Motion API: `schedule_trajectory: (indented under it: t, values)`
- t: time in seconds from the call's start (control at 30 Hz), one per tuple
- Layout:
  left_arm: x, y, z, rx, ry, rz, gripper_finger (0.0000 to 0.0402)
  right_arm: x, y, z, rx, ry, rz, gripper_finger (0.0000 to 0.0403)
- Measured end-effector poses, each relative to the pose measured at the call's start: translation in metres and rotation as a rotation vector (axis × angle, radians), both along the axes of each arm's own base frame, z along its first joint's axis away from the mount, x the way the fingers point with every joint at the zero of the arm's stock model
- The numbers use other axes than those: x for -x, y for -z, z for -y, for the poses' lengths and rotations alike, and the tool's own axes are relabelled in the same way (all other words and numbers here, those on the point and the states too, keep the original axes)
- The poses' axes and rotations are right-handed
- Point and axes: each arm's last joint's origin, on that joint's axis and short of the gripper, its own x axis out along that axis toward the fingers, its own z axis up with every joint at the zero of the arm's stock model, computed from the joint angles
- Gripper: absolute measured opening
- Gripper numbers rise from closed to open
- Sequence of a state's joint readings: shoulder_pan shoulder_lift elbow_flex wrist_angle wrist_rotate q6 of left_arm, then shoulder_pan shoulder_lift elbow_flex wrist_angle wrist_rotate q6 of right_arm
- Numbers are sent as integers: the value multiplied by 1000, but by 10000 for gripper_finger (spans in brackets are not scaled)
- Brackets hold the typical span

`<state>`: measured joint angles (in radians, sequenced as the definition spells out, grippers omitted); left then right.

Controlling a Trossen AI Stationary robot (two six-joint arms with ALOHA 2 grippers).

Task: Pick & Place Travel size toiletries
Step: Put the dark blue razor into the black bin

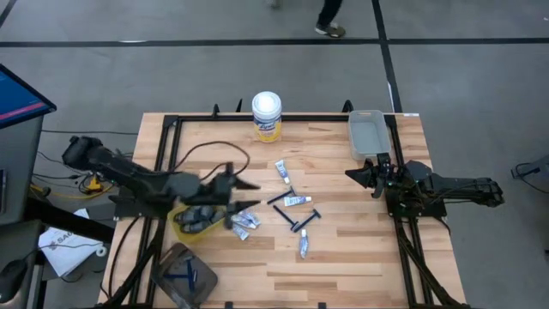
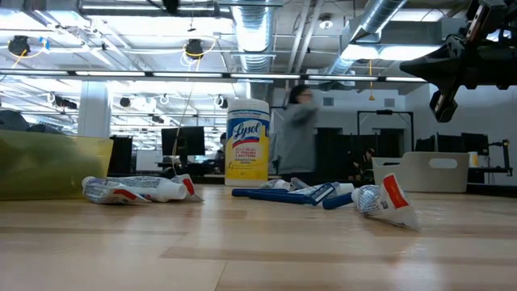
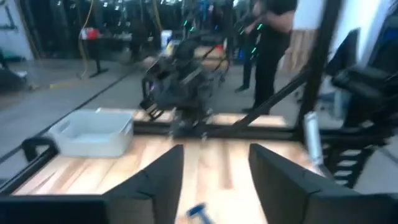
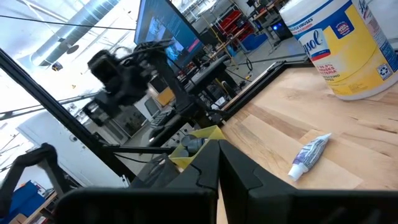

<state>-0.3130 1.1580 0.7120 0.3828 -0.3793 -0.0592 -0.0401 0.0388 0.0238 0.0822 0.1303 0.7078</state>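
The travel size toiletries lie scattered mid-table: white tubes (image 1: 283, 172) (image 1: 298, 201) (image 1: 304, 247) (image 1: 244, 223) and dark blue razors (image 1: 283, 199) (image 1: 305, 221). In the low view the tubes (image 2: 137, 190) (image 2: 388, 200) and razors (image 2: 283, 194) lie flat on the wood. A yellow container (image 1: 193, 221) at the left holds dark grey sticks. My left gripper (image 1: 249, 194) (image 3: 214, 180) hovers open above the table beside that container, pointing level toward the right, with nothing between its fingers. My right gripper (image 1: 356, 174) (image 4: 217, 155) waits shut at the right side.
A tall white canister with a yellow label (image 1: 267, 116) stands at the far edge. A grey bin (image 1: 366, 133) sits at the far right corner. A dark tray (image 1: 180, 275) with a blue razor lies at the near left. A person walks beyond the table.
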Motion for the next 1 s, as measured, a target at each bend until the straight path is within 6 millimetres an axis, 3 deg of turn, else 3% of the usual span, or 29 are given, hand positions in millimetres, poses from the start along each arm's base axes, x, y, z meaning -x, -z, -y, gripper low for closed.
schedule_trajectory:
  t: [0.1, 0.27, 0.5, 0.67, 1.0]
  values:
    - [-24, 20, -16, -4, 35, -63, 215, 0, 0, 0, 0, 0, 0, 0]
    - [-69, 55, -23, -36, 151, -202, 257, 0, 0, 0, 0, 0, 0, 0]
    - [-119, 99, -16, -178, 252, -324, 261, 0, 0, 0, 0, 0, 0, 0]
    - [-133, 125, -18, -216, 270, -390, 254, 0, 0, 0, 0, 0, 0, 0]
    - [-135, 155, -45, -152, 330, -516, 253, 0, 0, 0, 0, 0, 0, 0]
